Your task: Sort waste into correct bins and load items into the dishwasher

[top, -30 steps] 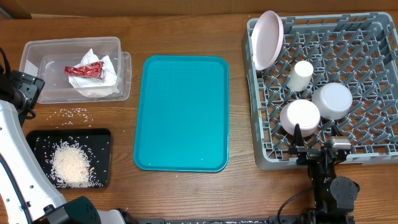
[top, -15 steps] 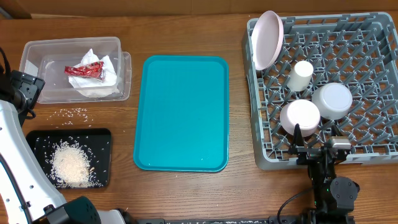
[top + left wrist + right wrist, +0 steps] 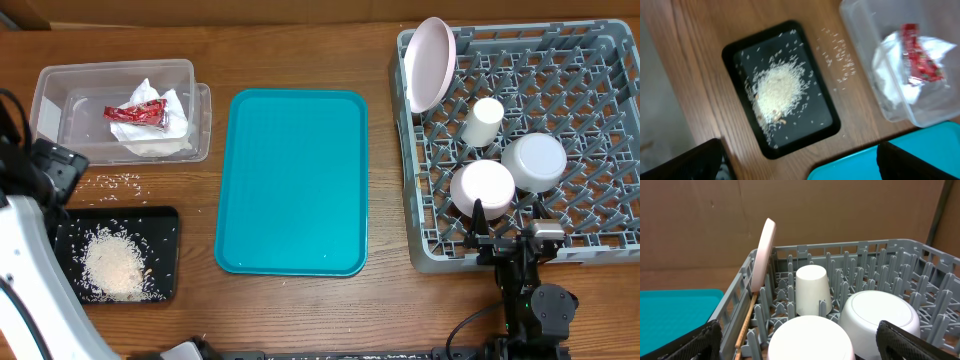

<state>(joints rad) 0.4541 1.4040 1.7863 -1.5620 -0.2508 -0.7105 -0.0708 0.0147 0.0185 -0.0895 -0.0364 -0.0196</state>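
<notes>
The left arm is shifting nearer than a moment ago, now hanging between the clear rectangular plastic tub (image 3: 60,85) and the flat black rectangular tray (image 3: 165,225). The left gripper (image 3: 800,165) is standing spread wide. The tub is holding crumpled white paper napkins (image 3: 160,135) and a red crinkled wrapper (image 3: 137,112). White rice (image 3: 113,266) is lying heaped in the black tray, with loose grains (image 3: 118,181) on the wooden table just beyond it. On the right, the square grey plastic dish rack (image 3: 600,60) is holding a round pale pink plate (image 3: 430,65) on edge, a small white cup (image 3: 485,120) and two upturned pale bowls (image 3: 483,187). The right gripper (image 3: 800,345) is also spread, at the rack's near edge.
</notes>
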